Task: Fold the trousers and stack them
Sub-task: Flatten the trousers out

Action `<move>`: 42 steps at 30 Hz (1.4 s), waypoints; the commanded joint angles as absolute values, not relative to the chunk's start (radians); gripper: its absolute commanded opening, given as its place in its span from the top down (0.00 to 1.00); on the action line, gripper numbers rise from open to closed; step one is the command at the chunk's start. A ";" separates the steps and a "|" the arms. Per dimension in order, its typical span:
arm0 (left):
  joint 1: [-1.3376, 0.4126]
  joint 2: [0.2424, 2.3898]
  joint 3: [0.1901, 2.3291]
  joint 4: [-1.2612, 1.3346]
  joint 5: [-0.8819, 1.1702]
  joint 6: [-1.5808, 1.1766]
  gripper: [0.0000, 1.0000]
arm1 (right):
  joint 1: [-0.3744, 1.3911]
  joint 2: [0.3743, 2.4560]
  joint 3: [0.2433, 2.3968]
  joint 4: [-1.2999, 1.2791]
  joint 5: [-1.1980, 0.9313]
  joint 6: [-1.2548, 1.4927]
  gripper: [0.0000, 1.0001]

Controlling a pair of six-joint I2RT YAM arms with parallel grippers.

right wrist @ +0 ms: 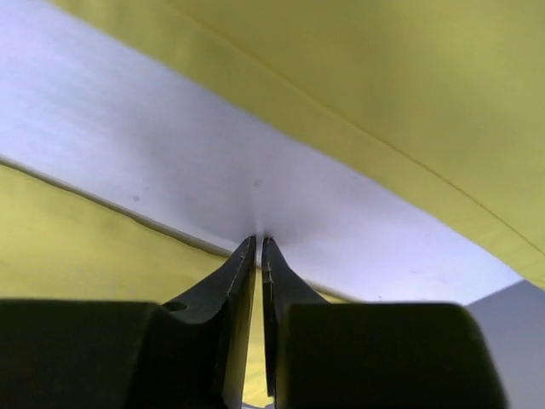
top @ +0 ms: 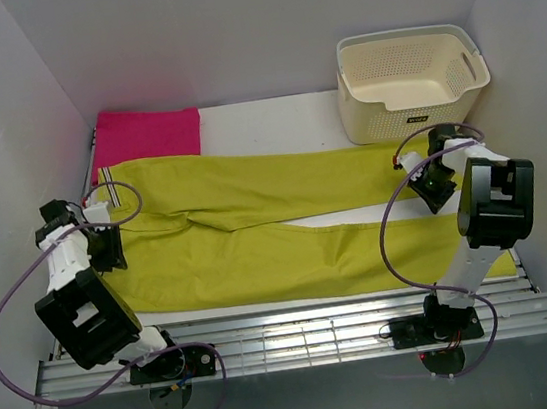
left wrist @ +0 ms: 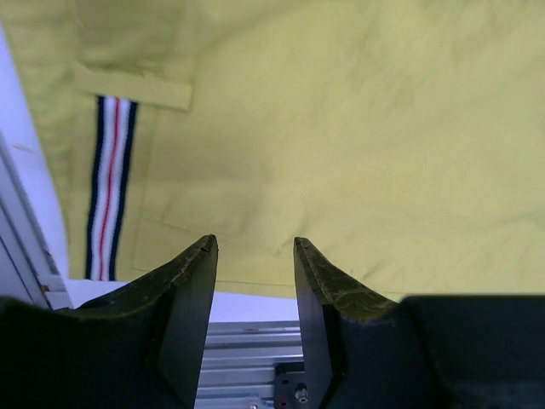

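Left tool parted and empty over the waistband end of the trousers, spread flat lengthwise, right tool pinched almost closed on nothing at the bare tabletop strip between the legs, basket beyond.

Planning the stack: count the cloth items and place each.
2. The trousers lie spread across the middle; a folded pink cloth sits at the far left. More may hide in the basket.

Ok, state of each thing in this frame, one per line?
trousers: unfolded, spread flat, legs apart.
pink cloth: folded, far left corner.
basket: upright, looks empty.
left gripper: open, above the waist end.
right gripper: shut, tips between the legs.
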State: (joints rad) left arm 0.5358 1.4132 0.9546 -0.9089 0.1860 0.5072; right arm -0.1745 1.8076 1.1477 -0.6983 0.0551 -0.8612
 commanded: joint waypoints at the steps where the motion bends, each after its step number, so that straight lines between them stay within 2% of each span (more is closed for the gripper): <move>1: 0.540 1.443 1.061 -0.910 0.274 0.482 0.48 | -0.176 1.784 1.167 -0.850 -0.092 -0.881 0.87; 8: 0.517 1.569 1.157 -0.816 0.284 0.420 0.47 | -0.172 1.861 1.411 -0.839 -0.150 -0.752 0.84; 15: 0.506 1.673 1.131 -0.723 0.230 0.371 0.47 | -0.152 1.989 1.465 -0.700 -0.084 -0.651 0.84; 21: 0.515 1.692 1.086 -0.681 0.166 0.368 0.48 | -0.144 2.011 1.335 -0.658 -0.005 -0.693 0.85; 25: 0.546 1.674 1.051 -0.686 0.141 0.405 0.48 | -0.144 1.950 1.165 -0.647 0.054 -0.773 0.86; 29: 0.589 1.631 0.999 -0.712 0.152 0.459 0.49 | -0.144 1.849 0.991 -0.673 0.038 -0.848 0.87; 35: 0.617 1.575 1.035 -0.796 0.261 0.551 0.49 | -0.141 1.764 0.907 -0.764 -0.023 -0.919 0.88; 39: 0.617 1.565 1.199 -0.882 0.403 0.615 0.38 | -0.141 1.740 0.949 -0.805 -0.046 -0.943 0.86; 40: 0.617 1.574 1.295 -0.893 0.431 0.638 0.19 | -0.141 1.743 1.006 -0.831 -0.064 -0.946 0.85; 41: 0.617 1.588 1.346 -0.917 0.463 0.650 0.05 | -0.141 1.744 1.041 -0.845 -0.077 -0.943 0.82; 42: 0.609 1.604 1.398 -0.920 0.494 0.652 0.02 | -0.141 1.750 1.080 -0.863 -0.095 -0.942 0.80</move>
